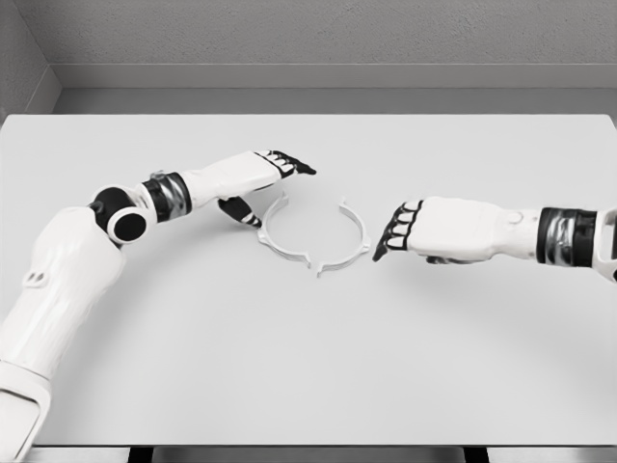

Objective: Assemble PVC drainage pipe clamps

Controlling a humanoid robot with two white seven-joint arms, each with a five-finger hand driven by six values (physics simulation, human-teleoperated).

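1. The white table (pixel 308 367) bears everything.
2. The left hand (pixel 260 178), fingers spread and empty, sits just beside the clamp's left half; the right hand (pixel 429 230), loosely open and empty, waits near its right.
3. The pipe clamp (pixel 315 236) lies mid-table, its halves seemingly unjoined; an uneven push could skid them apart.

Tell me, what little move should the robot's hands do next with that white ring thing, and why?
Probably close the left hand on the left clamp half. Its thumb already reaches down beside that half, and the fingers stretch out above it, holding nothing. The right clamp half lies just apart from it at the front, with a wider gap at the back. The right hand waits open, just right of the ring.
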